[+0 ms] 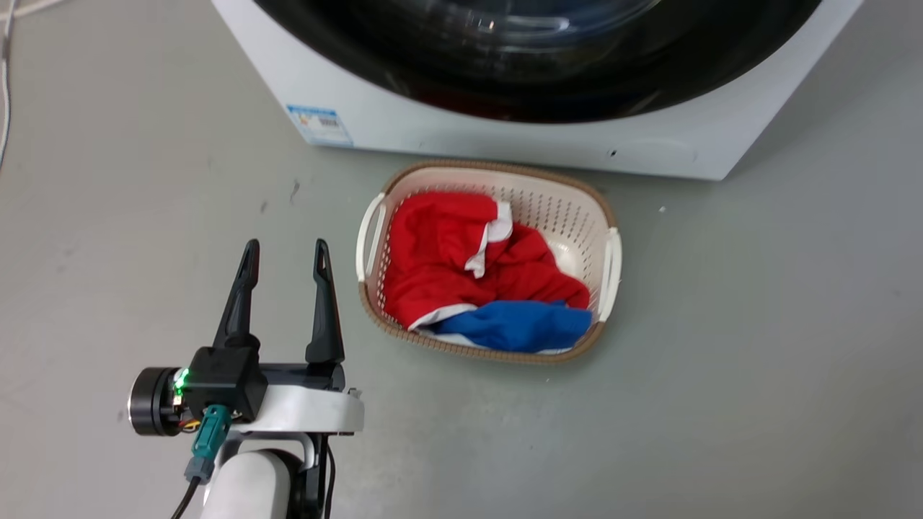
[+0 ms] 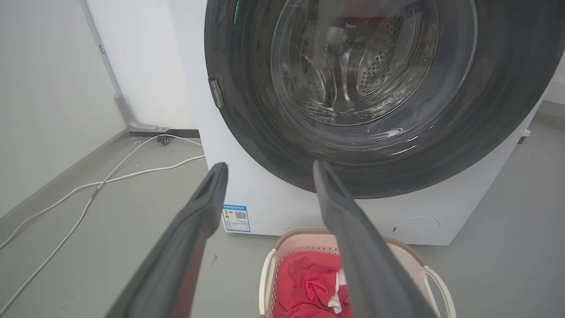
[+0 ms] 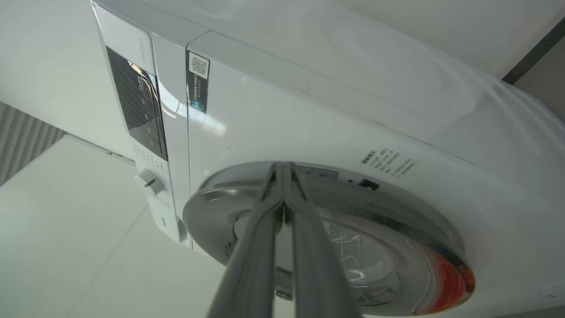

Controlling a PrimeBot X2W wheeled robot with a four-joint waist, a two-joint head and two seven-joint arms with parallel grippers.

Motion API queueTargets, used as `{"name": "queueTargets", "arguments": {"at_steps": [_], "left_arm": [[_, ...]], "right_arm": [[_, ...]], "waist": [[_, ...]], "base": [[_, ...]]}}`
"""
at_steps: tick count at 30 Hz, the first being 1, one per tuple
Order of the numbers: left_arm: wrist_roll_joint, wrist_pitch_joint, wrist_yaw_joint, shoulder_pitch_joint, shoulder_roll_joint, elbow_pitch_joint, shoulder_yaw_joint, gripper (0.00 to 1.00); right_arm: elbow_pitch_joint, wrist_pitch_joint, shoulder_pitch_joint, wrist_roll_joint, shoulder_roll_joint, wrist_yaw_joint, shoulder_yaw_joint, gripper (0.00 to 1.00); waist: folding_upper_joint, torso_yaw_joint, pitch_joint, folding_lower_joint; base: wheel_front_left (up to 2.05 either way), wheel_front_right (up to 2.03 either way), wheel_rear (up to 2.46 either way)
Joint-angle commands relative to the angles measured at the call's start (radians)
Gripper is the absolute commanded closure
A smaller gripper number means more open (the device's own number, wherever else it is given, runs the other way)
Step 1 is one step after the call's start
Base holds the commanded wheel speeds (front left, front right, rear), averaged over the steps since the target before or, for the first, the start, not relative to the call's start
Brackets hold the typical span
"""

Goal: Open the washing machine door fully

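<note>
- Black gloss: seeing the washing machine door (image 2: 247,132) standing ajar on the washing machine (image 1: 505,144), behind the laundry basket (image 1: 497,167).
- Holding the left gripper (image 1: 286,245) wide, empty, low, well apart from it.
- Pointing the right gripper (image 3: 282,165), fingers pressed together, at its upper rim, much nearer.

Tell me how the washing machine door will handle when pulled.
The washing machine door looks rigid, likely swinging as one piece. Its glossy black ring seems slippery; the small grey tab at its rim probably grips better.
</note>
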Motion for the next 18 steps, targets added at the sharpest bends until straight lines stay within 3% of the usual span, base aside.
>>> {"name": "queueTargets", "arguments": {"at_steps": [1, 10, 18], "left_arm": [[-0.004, -0.003, 0.005, -0.017, -0.001, -0.005, -0.005, 0.00], [-0.027, -0.003, 0.024, -0.054, -0.001, -0.015, -0.043, 0.00], [-0.045, -0.003, 0.040, -0.082, -0.001, -0.023, -0.073, 0.00]], "right_arm": [[0.025, 0.012, -0.056, -0.009, -0.021, 0.000, 0.010, 1.00], [0.198, 0.113, -0.332, -0.120, -0.112, 0.000, 0.146, 1.00], [0.293, 0.204, -0.510, -0.217, -0.125, 0.000, 0.247, 1.00]], "waist": [[0.0000, 0.025, 0.046, -0.0001], [0.0000, 0.071, 0.138, -0.0001], [0.0000, 0.102, 0.194, -0.0001]], "base": [[0.00, 0.00, 0.00], [0.00, 0.00, 0.00], [0.00, 0.00, 0.00]]}}
